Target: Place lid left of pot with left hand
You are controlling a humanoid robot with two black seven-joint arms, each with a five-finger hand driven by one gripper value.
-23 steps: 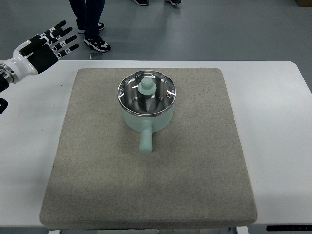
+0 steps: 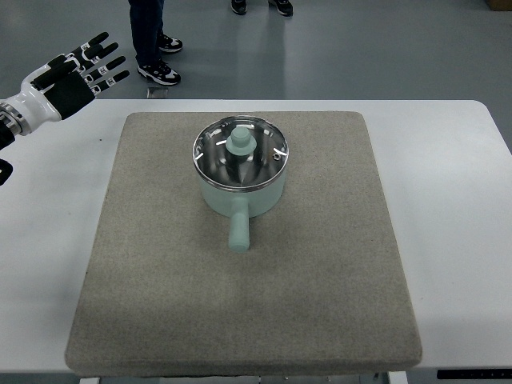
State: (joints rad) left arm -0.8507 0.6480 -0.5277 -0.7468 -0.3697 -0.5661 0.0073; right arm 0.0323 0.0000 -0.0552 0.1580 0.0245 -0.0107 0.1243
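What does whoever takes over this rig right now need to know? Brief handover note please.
Left hand: open, fingers spread, holding nothing, over the table's far-left corner, well clear of the pot.
Right hand: not in view.
Lid: on the pot, knob up. Pot sits on the grey mat, handle pointing toward the robot.
Done: nothing yet; lid untouched.
Left: reach in, grasp the knob, lift, set the lid down left of the pot.
Person's legs at the far edge.

A white table (image 2: 448,160) fills most of the view, with a big gray mat (image 2: 240,320) on top. Past the table's far edge is a shiny gray floor (image 2: 360,48). A person's legs and shoes (image 2: 158,70) stand there.
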